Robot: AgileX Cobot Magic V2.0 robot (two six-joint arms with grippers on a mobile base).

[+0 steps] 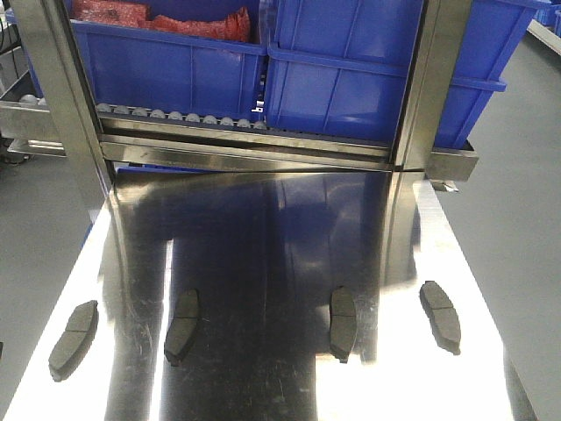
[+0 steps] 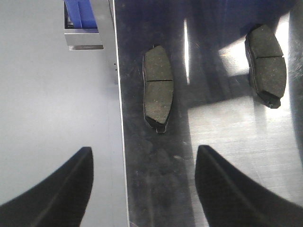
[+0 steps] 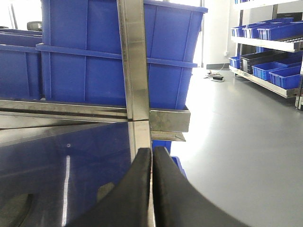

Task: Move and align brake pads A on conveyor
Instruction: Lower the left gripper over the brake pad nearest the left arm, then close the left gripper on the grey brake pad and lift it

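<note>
All four brake pads sit in a loose row on the steel tabletop, and a row of conveyor rollers shows under the blue bins in the front view. The left gripper hangs spread wide with the leftmost pad at its 12 o'clock, so I'd guess it's lining up on that one. The right gripper is pinched together on nothing, facing the blue bins, probably just parked.

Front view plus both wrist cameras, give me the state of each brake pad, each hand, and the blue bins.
Far-left pad: flat on the steel table, slanted, free.
Second pad: flat, free.
Third pad: flat, free.
Far-right pad: flat, slanted, free.
Left hand: open, empty.
Right hand: shut, empty.
Left blue bin: holds red items.
Right blue bin: contents hidden.
</note>
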